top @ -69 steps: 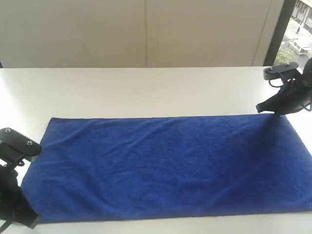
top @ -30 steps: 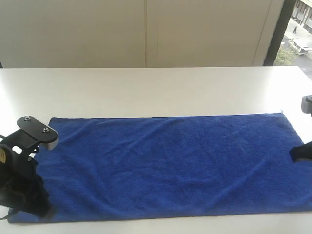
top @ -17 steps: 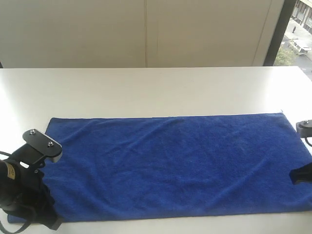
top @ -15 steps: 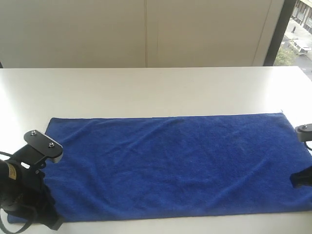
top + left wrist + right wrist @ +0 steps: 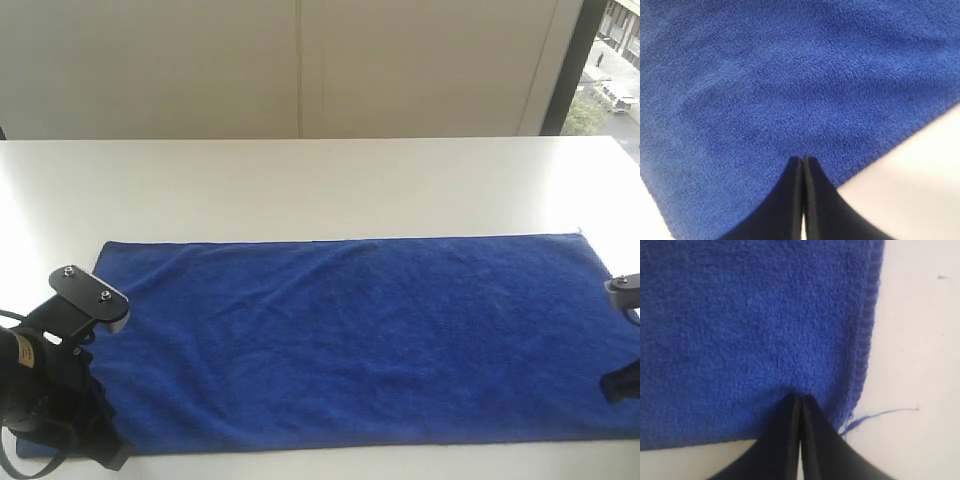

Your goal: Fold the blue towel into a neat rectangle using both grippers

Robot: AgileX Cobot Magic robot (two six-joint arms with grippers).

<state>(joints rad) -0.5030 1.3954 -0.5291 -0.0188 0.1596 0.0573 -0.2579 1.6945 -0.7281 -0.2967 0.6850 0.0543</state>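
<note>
The left hand (image 5: 802,159) has its fingers pressed together, tips at the blue towel (image 5: 350,340) just inside a corner. The right hand (image 5: 800,399), likewise closed, sits at the other end's corner. The towel lies spread flat on the white bench (image 5: 300,180).

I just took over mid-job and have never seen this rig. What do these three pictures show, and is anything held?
The wide picture looks over a white table with a blue towel spread flat. The black shapes at its near corners are the robot's left arm and right arm. The other two pictures come from wrist cameras, each looking along its pincer: the left pincer and the right pincer. Both are shut, tips on the towel near a corner. Whether cloth is pinched, I cannot tell.
</note>
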